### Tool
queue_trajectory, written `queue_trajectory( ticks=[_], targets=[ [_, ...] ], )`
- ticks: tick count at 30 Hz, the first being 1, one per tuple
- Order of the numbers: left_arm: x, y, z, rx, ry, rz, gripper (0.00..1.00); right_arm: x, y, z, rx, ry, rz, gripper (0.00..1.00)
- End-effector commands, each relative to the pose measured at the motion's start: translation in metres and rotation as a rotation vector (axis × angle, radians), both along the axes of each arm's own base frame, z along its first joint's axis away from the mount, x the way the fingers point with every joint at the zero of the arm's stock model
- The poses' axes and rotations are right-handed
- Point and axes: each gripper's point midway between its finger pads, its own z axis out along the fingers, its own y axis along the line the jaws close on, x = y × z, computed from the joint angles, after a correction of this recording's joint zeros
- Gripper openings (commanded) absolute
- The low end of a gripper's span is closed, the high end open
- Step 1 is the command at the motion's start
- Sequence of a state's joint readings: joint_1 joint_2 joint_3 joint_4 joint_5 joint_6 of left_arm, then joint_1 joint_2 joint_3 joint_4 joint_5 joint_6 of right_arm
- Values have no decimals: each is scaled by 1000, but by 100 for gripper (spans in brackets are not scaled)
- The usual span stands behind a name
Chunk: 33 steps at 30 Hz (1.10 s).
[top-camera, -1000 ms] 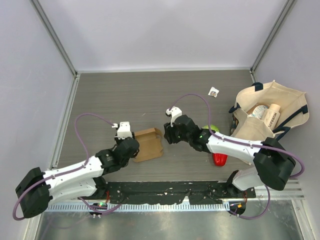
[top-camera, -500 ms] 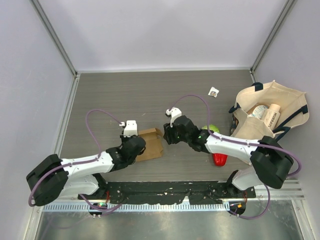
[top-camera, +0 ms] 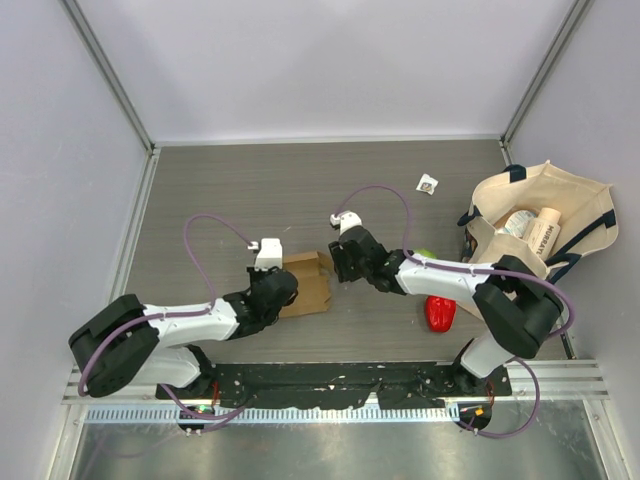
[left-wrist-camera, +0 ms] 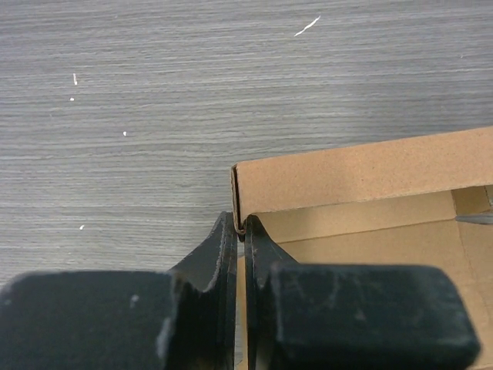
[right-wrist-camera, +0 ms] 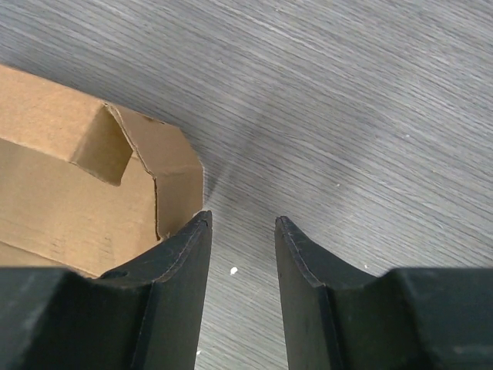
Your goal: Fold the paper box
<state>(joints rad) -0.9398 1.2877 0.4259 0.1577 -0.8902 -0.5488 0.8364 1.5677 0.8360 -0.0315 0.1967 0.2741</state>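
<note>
The paper box (top-camera: 310,288) lies on the grey bench (top-camera: 240,200) between the two arms, with its side walls partly raised. The left end effector (left-wrist-camera: 242,231) is clamped on the corner of one upright wall. The right end effector (right-wrist-camera: 239,225) hovers just beside the box's angled flap, fingers apart and holding nothing.

Light: we see bright, even, diffuse light overhead.
Shadows: we find faint, soft ones on the surface (top-camera: 300,190).
Focus: we see the left pincer (left-wrist-camera: 242,231) blurred close up.
</note>
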Motion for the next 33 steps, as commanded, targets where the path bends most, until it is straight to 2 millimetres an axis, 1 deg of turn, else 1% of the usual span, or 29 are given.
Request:
queue_trajectory(
  ticks=[1,2,5,6,8,9,12,13,14,15,16,18,19,22,23,25,26,28,29,30,32,33],
  targets=[
    [12,-6,21,-41,-84,13,3,5,0,18,30,-52,6,43],
    [12,-6,23,-38,-88,5,1,6,1,17,29,-49,9,43],
    [12,-7,24,-49,-97,-2,0,5,11,19,54,-34,37,43],
    [12,-8,24,-54,-98,-6,0,2,20,21,87,-12,59,43],
    [12,-10,24,-62,-96,-14,0,-6,32,24,127,17,75,41],
    [12,-11,23,-68,-94,-18,0,-9,40,32,174,33,69,41],
    [12,-14,22,-77,-91,-26,0,-23,57,44,259,81,52,41],
    [12,-15,23,-83,-92,-28,0,-23,65,50,336,108,10,41],
    [12,-16,23,-87,-90,-34,0,-26,70,50,360,130,-9,41],
    [12,-18,24,-95,-90,-42,0,-25,72,50,384,150,-47,41],
    [12,-19,24,-97,-89,-44,0,-24,74,46,408,185,-107,41],
    [12,-20,25,-104,-90,-46,0,-23,77,44,425,190,-145,41],
    [12,-21,26,-111,-90,-51,0,-20,75,39,409,172,-168,41],
    [11,-21,27,-119,-90,-54,0,-16,76,36,390,150,-163,41],
    [10,-20,26,-118,-89,-52,0,-16,77,33,364,142,-132,41],
    [9,-18,26,-117,-88,-48,0,-16,77,36,357,132,-120,41],
    [9,-18,28,-127,-92,-50,0,-19,80,39,368,136,-90,41],
    [8,-19,27,-135,-92,-54,0,-23,90,48,424,135,-39,41],
    [8,-20,28,-144,-93,-58,0,-30,96,52,460,159,-9,41],
    [8,-21,28,-146,-92,-59,0,-29,98,57,499,151,-9,41],
    [8,-20,27,-142,-87,-52,0,-30,96,57,488,141,-19,42],
    [9,-21,28,-147,-88,-49,0,-26,84,51,422,117,-66,43]
  ],
)
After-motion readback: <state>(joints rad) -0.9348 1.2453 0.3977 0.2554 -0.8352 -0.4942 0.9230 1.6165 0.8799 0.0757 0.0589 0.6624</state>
